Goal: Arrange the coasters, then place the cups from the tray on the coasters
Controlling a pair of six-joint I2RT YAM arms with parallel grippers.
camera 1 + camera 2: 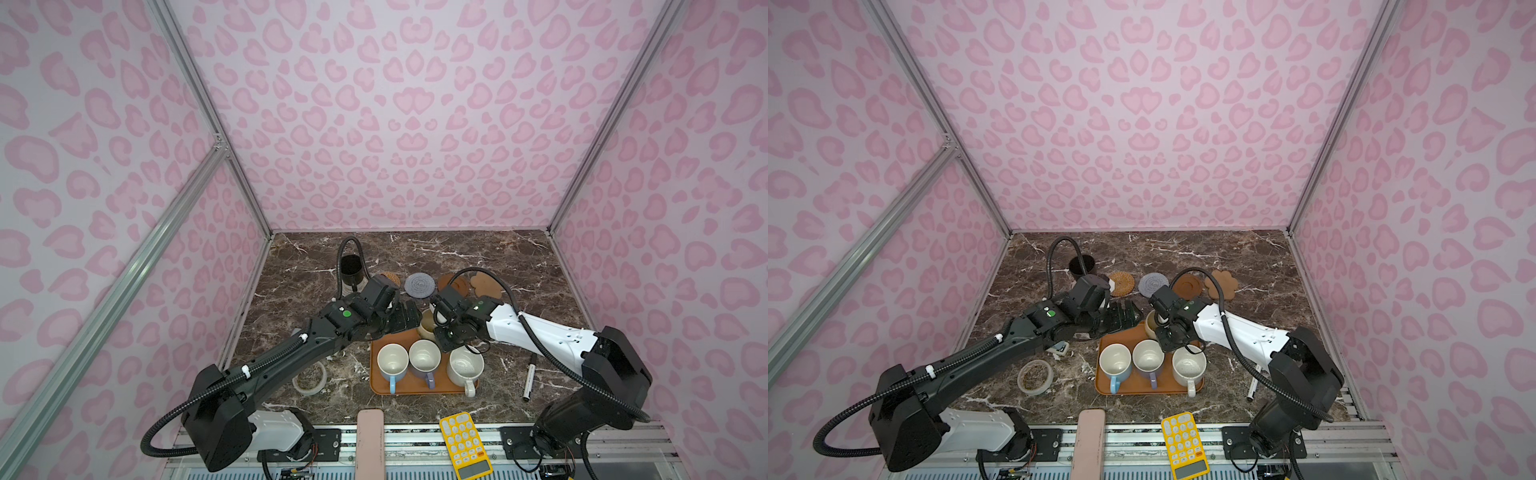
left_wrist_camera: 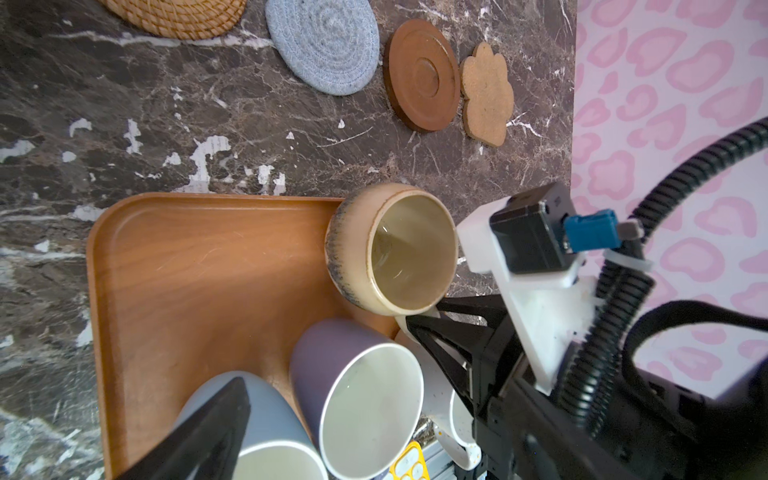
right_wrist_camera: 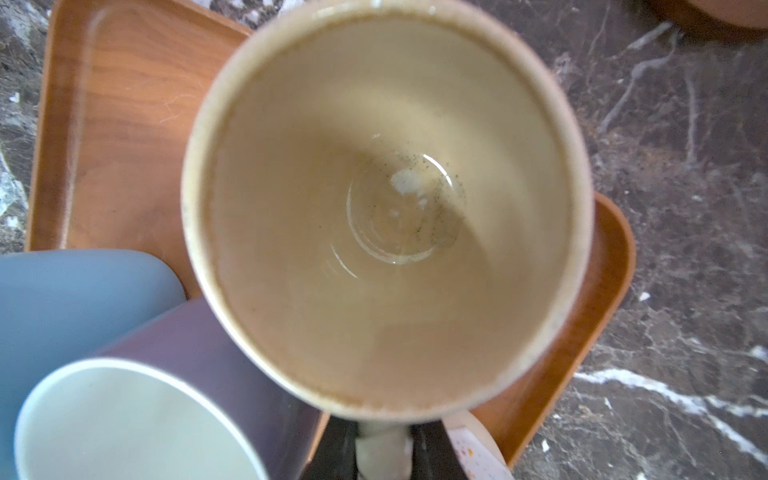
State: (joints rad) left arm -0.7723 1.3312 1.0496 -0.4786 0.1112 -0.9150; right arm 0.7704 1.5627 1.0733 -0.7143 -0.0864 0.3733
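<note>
Left fingers [image 2: 199, 440] wide, right fingers [image 3: 430, 451] tight.

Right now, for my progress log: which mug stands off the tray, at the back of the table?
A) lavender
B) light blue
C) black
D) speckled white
C: the black mug stands at the back left of the table, well apart from the tray.

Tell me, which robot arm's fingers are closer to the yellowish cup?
Right. The right fingers are shut on the handle of the cream-yellow cup. The left fingers hang open off to its side, not touching it.
</note>
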